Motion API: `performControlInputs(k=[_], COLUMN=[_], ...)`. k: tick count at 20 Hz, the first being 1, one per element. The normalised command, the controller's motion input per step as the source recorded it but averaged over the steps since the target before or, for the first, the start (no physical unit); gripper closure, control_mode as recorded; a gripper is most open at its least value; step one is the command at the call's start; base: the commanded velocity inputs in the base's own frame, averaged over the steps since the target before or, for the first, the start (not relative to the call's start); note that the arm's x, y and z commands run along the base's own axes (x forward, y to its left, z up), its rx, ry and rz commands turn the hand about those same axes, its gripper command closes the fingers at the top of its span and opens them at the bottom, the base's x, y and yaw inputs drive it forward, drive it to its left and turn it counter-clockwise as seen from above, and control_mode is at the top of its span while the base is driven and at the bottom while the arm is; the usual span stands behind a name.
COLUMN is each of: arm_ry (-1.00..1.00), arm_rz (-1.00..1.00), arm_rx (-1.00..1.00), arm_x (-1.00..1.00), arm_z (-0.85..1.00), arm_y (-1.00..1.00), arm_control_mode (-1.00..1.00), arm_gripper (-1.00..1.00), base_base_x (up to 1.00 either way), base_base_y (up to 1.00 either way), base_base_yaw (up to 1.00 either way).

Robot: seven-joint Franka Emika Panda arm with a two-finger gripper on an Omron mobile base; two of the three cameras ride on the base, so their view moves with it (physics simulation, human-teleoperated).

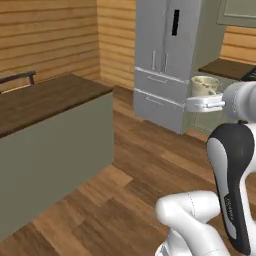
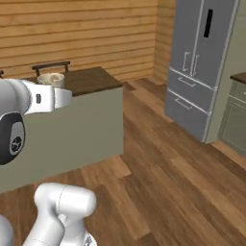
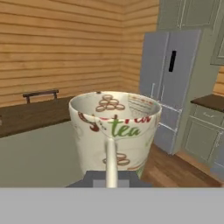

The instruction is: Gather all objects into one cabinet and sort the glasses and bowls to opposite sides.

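My gripper is shut on the cream speckled cup, which it carries upright, high above the wooden floor. From the right base view, the cup sits just above the white hand, with the gripper under its rim. Close up in the hand view, the cup has "tea" lettering and brown dots, and its pale handle sticks out from its near wall, the gripper clamped on that handle. The orange-red mug, grey mug and black bowl are out of view.
An island counter with a dark wood top and grey-green sides stands to the left. A tall grey fridge rises ahead. Beside it are low cabinets, and olive-green upper doors sit above it. Open wooden floor lies between.
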Motion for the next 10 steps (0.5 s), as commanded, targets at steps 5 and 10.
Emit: performControlInputs(k=[5,10], arm_ry=[0.0,0.0], arm_rz=[0.0,0.0], arm_rx=[0.0,0.0], arm_x=[0.0,0.0], arm_z=[0.0,0.0], arm_y=[0.0,0.0], arm_control_mode=[1.0,1.0], arm_gripper=[1.0,1.0], base_base_x=[0.25,0.96], base_base_y=[0.05,0.34], base_base_yaw=[-0.84,-0.49])
